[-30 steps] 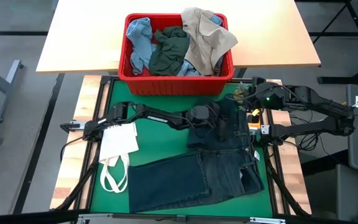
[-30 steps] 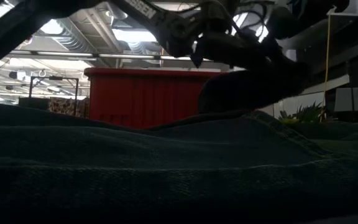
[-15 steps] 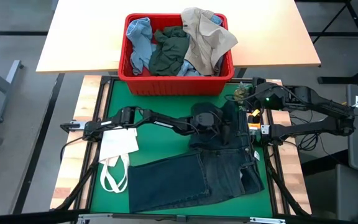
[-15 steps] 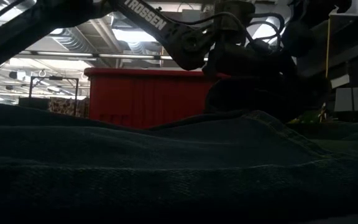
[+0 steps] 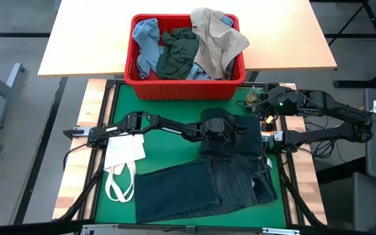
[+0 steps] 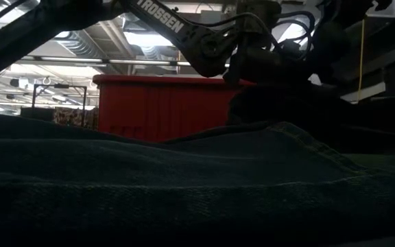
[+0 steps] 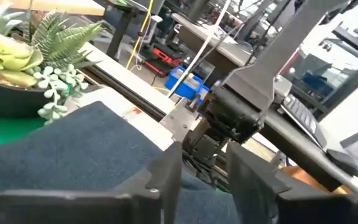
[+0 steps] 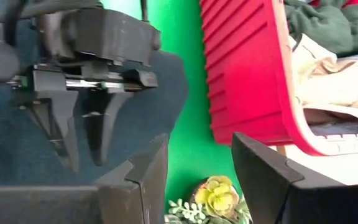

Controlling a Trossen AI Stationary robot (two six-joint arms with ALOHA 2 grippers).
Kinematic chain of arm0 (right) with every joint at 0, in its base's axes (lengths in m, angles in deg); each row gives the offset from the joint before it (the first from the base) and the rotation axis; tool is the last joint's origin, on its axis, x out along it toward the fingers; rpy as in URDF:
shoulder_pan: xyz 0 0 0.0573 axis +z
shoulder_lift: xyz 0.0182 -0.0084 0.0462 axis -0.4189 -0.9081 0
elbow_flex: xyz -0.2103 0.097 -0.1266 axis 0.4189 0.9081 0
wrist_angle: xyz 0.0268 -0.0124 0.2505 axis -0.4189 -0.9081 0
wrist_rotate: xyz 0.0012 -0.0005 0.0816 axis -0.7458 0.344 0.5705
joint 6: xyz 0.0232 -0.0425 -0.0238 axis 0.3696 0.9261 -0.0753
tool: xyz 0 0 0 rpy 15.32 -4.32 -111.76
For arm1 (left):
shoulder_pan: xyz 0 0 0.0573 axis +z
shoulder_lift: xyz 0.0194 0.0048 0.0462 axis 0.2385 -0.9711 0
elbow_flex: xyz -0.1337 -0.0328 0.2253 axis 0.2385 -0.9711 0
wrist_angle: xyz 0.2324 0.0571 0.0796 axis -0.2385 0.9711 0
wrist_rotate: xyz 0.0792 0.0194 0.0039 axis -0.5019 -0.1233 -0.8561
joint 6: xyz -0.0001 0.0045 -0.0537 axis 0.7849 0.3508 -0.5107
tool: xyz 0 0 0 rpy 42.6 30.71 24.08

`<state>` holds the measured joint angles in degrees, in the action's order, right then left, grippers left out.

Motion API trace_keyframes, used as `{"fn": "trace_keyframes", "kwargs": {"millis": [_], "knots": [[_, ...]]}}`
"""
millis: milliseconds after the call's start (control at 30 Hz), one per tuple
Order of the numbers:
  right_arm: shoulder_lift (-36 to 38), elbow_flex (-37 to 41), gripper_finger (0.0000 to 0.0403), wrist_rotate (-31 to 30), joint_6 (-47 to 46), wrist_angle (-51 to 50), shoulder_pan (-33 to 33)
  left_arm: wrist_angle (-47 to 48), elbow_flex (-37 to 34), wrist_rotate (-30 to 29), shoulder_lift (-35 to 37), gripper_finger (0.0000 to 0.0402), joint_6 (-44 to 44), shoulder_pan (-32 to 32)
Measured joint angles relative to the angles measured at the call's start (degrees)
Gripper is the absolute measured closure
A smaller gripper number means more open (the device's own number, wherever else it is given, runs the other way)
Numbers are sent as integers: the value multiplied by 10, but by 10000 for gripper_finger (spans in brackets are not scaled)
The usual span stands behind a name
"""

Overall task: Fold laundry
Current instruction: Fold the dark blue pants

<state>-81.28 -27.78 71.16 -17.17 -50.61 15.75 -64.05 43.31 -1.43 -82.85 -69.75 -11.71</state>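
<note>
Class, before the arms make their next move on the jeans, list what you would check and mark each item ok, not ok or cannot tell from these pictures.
1. Left end effector open, clear of the cloth: ok, its fingers stand apart above the jeans.
2. Right end effector open, empty: ok, at the table's far right corner.
3. Jeans lie fully on the green mat: ok; upper part doubled over, legs stretch toward the left.
4. Fold edges lined up: cannot tell.
5. White tote bag clear of the jeans: not ok; it lies against their left edge.
6. Other garments inside the red bin: ok.
</note>
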Motion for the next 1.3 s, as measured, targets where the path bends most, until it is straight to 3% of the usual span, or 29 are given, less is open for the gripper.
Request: {"fn": "trace_keyframes", "kwargs": {"millis": [133,333,467,600,733,900,1033,1200,1300], "knots": [[0,0,226,23,-26,-12,0,5,0,69,4,253,43,12],[0,0,226,104,-43,-99,0,12,0,247,44,243,92,39],[0,1,226,141,-59,-115,1,84,0,337,74,249,94,62],[0,0,226,152,-64,-115,0,184,0,369,106,254,140,74],[0,3,226,152,-64,-114,0,295,0,335,137,258,225,73],[4,47,226,153,-85,-100,0,449,0,204,193,264,322,62],[17,97,226,186,-122,-64,6,539,0,130,223,266,342,39],[12,133,226,189,-161,-29,71,596,0,78,220,266,343,0],[10,137,226,160,-194,-24,131,613,0,47,214,266,346,-20]]}}
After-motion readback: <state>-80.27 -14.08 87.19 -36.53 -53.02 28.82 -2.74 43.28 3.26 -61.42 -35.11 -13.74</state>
